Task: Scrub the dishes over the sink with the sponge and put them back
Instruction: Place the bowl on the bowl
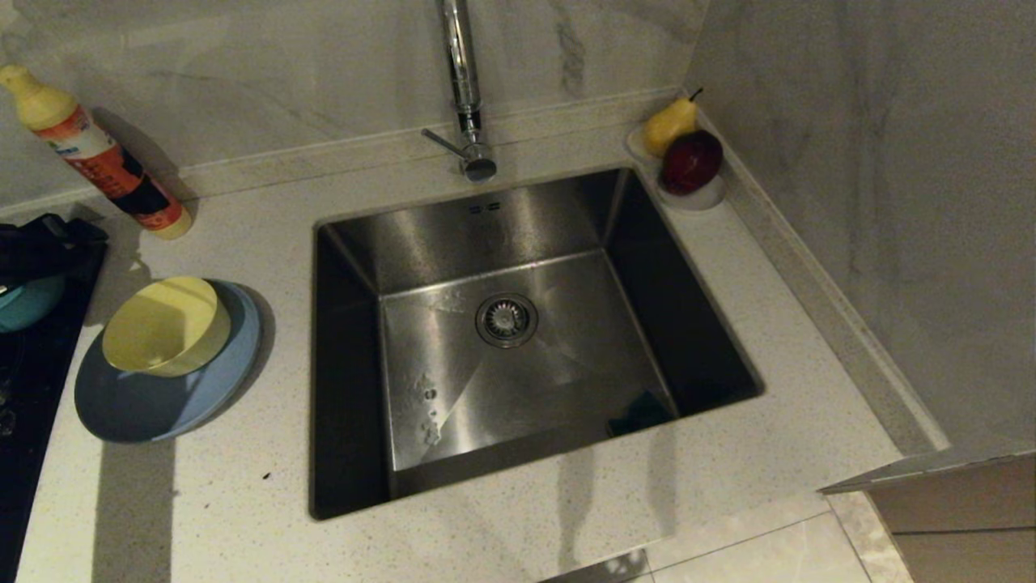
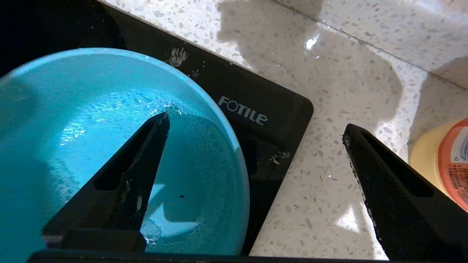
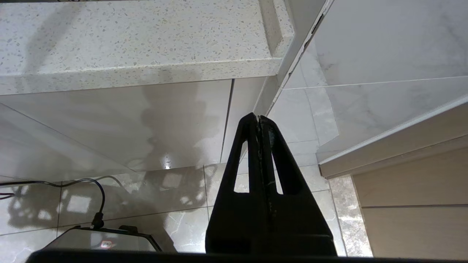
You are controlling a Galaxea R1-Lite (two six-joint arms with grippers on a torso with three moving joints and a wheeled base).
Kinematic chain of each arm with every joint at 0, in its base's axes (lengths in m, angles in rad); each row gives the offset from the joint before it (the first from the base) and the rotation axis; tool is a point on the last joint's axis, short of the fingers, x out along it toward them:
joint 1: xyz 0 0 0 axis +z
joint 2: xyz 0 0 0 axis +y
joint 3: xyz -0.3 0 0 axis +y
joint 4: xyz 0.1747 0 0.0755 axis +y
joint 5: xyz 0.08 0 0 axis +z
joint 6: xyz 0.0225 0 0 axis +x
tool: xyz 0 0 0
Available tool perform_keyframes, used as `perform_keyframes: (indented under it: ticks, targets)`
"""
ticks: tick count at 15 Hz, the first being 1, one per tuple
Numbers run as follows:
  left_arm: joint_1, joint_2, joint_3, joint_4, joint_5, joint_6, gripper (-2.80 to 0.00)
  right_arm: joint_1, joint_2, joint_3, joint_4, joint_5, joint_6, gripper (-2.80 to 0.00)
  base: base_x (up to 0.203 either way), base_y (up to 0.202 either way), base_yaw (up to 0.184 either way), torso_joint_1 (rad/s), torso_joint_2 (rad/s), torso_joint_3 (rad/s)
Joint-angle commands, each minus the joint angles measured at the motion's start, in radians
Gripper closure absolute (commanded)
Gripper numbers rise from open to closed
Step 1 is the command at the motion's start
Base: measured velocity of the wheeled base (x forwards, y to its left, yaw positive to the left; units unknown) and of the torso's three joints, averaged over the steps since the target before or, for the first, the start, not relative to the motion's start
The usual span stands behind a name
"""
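The teal-blue bowl (image 2: 91, 138) holds soap foam and sits on the black cooktop (image 2: 263, 106) at the far left; only its edge (image 1: 28, 301) shows in the head view. My left gripper (image 2: 256, 122) is open above the bowl's rim, with one finger (image 2: 139, 164) over the inside and the other (image 2: 384, 182) over the counter, holding nothing. The pale yellow bowl (image 1: 166, 324) rests on the light-blue plate (image 1: 146, 401) left of the sink (image 1: 518, 235). The sponge (image 1: 639, 411) lies dark face up in the sink's near right corner. My right gripper (image 3: 257, 117) hangs shut above counter height, out past the counter edge.
A soap bottle (image 1: 97, 154) leans at the back left, close beside the left gripper's outer finger. The chrome tap (image 1: 465, 89) rises behind the sink. A yellow pear (image 1: 670, 123) and a dark red fruit (image 1: 692, 160) sit on a small white dish at the back right, by the wall.
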Motion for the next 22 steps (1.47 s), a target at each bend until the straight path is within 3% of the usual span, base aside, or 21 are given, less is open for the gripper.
perform_keyframes:
  ticks: [1,2,11,15,19,22]
  targets:
    - [0.0,0.007,0.0,0.005,-0.001,-0.001,-2.8,0.0,0.0,0.0,0.0,0.001,-0.001,0.0,0.0,0.0,0.0,0.0,0.0,0.0]
    - [0.0,0.007,0.0,0.01,-0.001,0.002,0.0,0.0,0.0,0.0,0.0,0.001,-0.001,0.0,0.0,0.0,0.0,0.0,0.0,0.0]
    - [0.0,-0.034,-0.001,0.02,-0.008,-0.001,0.0,0.0,0.0,0.0,0.0,0.001,-0.001,0.0,0.0,0.0,0.0,0.0,0.0,0.0]
    - [0.0,-0.093,-0.001,0.082,-0.01,-0.001,0.0,0.0,0.0,0.0,0.0,0.001,-0.001,0.0,0.0,0.0,0.0,0.0,0.0,0.0]
    - [-0.004,-0.226,0.0,0.216,-0.013,0.001,0.0,0.0,0.0,0.0,0.0,0.001,-0.001,0.0,0.0,0.0,0.0,0.0,0.0,0.0]
    - [-0.038,-0.344,0.001,0.38,-0.061,0.016,0.0,0.0,0.0,0.0,0.0,0.001,-0.001,0.0,0.0,0.0,0.0,0.0,0.0,0.0]
